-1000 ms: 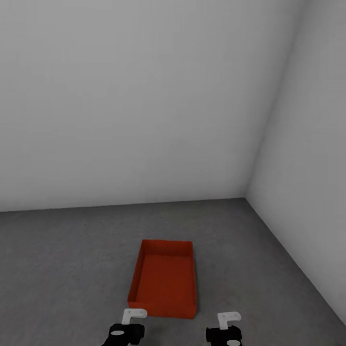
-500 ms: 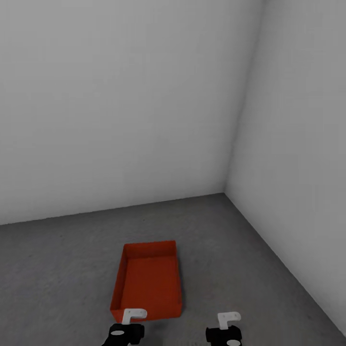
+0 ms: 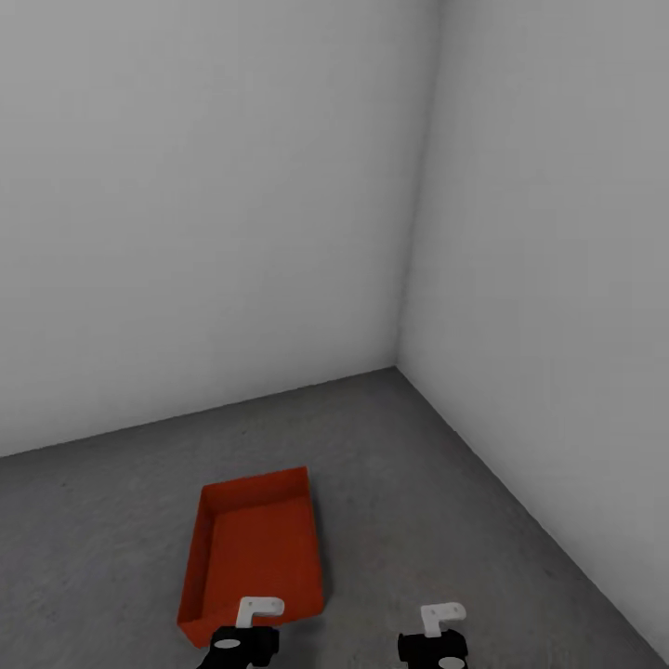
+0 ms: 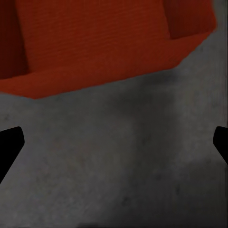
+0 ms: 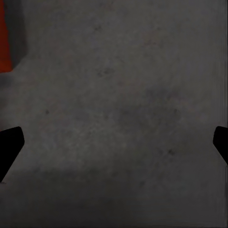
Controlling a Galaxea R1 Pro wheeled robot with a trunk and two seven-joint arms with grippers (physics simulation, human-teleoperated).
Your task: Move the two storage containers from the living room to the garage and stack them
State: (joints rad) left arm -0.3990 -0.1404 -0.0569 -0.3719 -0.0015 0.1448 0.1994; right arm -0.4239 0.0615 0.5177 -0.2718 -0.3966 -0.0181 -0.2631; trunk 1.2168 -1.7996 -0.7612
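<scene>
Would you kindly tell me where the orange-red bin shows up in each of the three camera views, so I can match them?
Head view: the bin sits low and left of centre on the grey floor, just beyond the left hand.
Left wrist view: the bin spans the upper part.
Right wrist view: a sliver of the bin at the upper left edge.
Shared landmark: the mottled grey floor.

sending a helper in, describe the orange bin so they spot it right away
Find the corner where the two plain white walls meet the dark grey concrete floor. The storage container sits on that floor short of the corner, nearer the left gripper. It is a low, lidless orange-red rectangular bin, empty inside, and the one bright colour here.
</scene>
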